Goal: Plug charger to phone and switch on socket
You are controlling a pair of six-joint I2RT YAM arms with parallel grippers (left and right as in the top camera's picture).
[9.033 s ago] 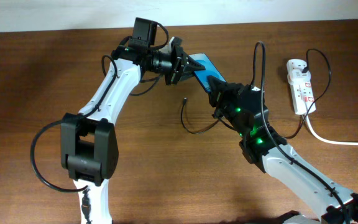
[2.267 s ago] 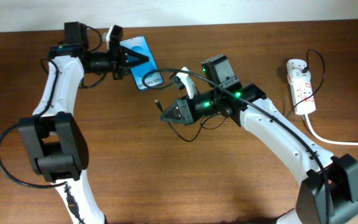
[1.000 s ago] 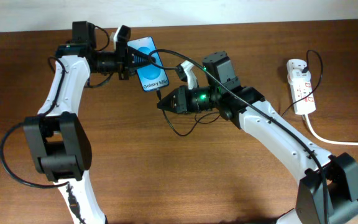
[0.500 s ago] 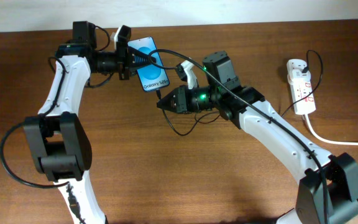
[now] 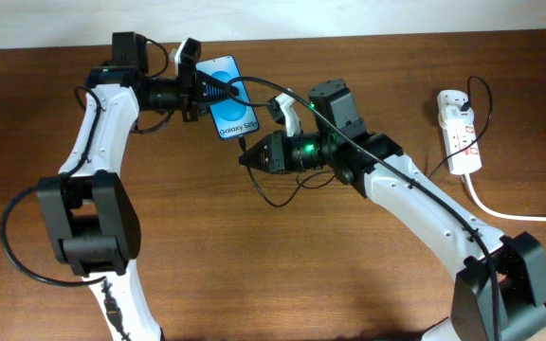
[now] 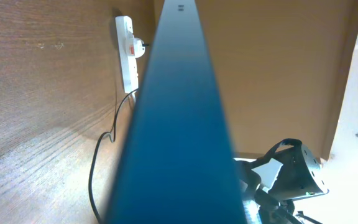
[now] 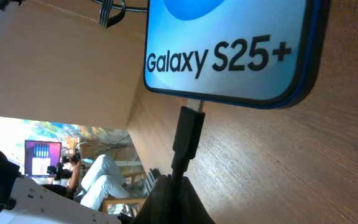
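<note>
Overhead: phone held off the counter at the 11 o'clock part of the scene, screen up, long axis running roughly 11 to 5 o'clock. Left end effector is closed on its upper end, fingers either side of the frame. Right end effector sits just below the phone's lower end, pinched shut on the charger, whose slack loops away toward 5 o'clock. The plug stands at about 12 o'clock from the fingertips, between them and the phone's bottom edge. Socket lies flat at 3 o'clock, well apart, nearer the right arm. Left wrist: phone seen edge-on as a dark blue band filling the middle; own fingers not visible, so the grip is read from overhead only. Socket far off at 11 o'clock. Right wrist: phone fills the top, "Galaxy S25+" legible. Plug points to 12 o'clock, its metal tip meeting the bottom edge at the port; whether fully seated, cannot tell. Dark fingertips clamp the cable right behind the plug. Judgement: plug axis looks roughly in line with the phone's long axis, so the coming move is a short straight push toward 12 o'clock while the left arm braces; the socket switch falls to the right arm afterward.
</note>
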